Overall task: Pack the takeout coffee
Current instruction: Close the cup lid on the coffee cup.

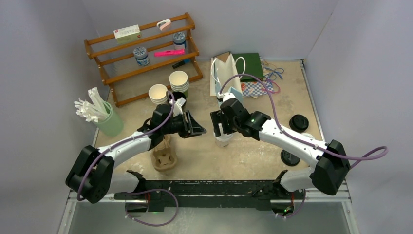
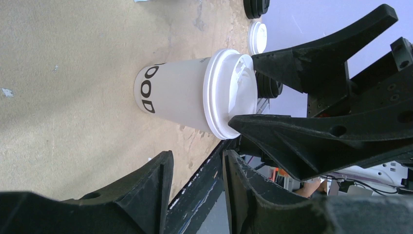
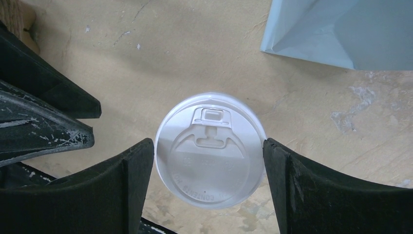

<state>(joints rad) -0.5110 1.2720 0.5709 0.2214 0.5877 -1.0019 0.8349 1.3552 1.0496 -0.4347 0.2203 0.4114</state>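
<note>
The cream-white cup [image 1: 223,141] with a white lid stands on the table at centre; the left wrist view shows its side [image 2: 175,95] with black letters. My right gripper [image 1: 220,127] is above it. In the right wrist view the white lid [image 3: 210,156] lies between the fingers of my right gripper [image 3: 208,146], which touch its rim on both sides. My left gripper [image 1: 197,127] is open and empty just left of the cup, also seen in its own view [image 2: 197,163]. A black cup [image 1: 178,97] shows partly behind my left wrist; I cannot tell whether it bears a lid.
A brown pulp carrier [image 1: 163,158] lies near my left arm. Stacked lidless cream cups [image 1: 178,80] and a wooden rack [image 1: 141,53] stand at the back left. Paper bags [image 1: 226,73] stand behind the cup. Loose black lids [image 1: 298,122] lie at the right.
</note>
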